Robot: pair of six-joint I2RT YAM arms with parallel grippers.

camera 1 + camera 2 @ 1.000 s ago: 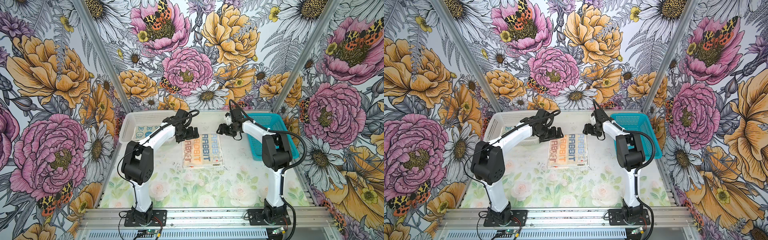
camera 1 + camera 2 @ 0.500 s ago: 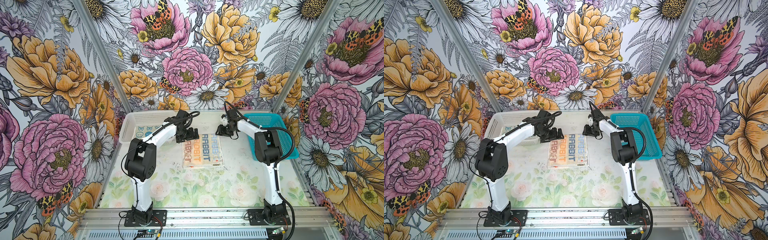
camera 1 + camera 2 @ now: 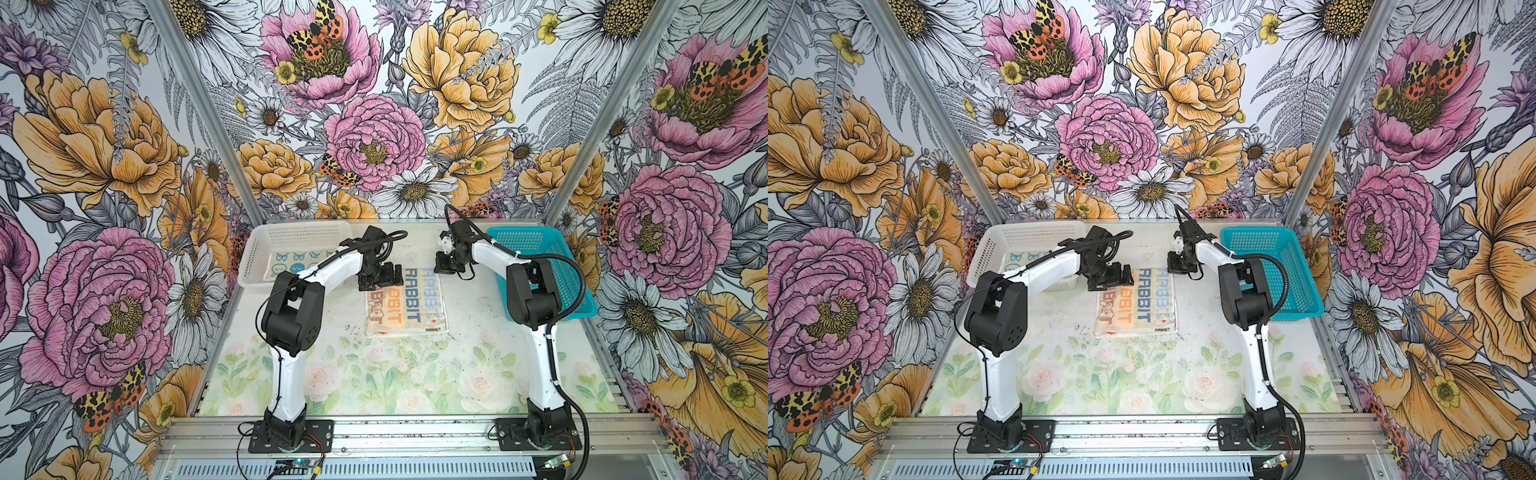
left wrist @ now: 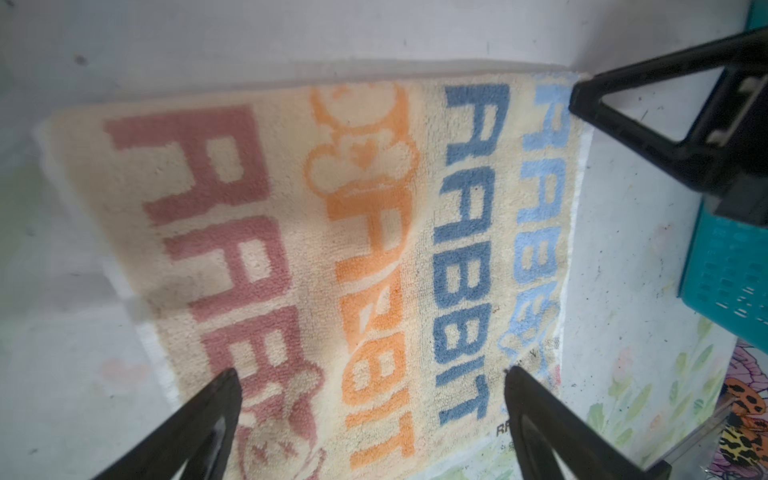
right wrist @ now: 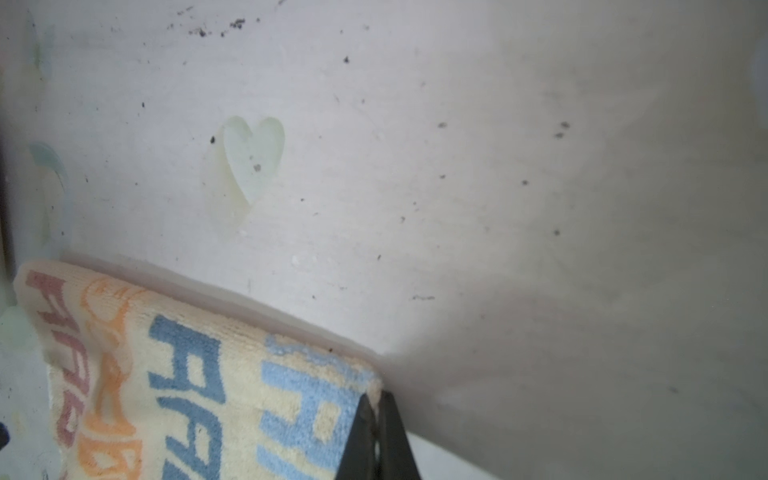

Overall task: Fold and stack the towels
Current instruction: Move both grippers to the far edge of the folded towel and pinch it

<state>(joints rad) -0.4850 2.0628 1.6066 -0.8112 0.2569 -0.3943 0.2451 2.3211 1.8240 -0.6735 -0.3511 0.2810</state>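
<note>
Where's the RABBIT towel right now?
In both top views the RABBIT towel lies flat mid-table between white basket and teal basket, right gripper closed on its far right corner.

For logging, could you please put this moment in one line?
left end effector: open above cream RABBIT-lettered terry towel | right end effector: shut on corner

We see a cream RABBIT towel point(image 3: 405, 301), folded flat, mid-frame on the counter point(image 3: 478, 299). A blue bunny-face towel point(image 3: 291, 264) lies in the white basket point(image 3: 307, 237), upper left.
</note>
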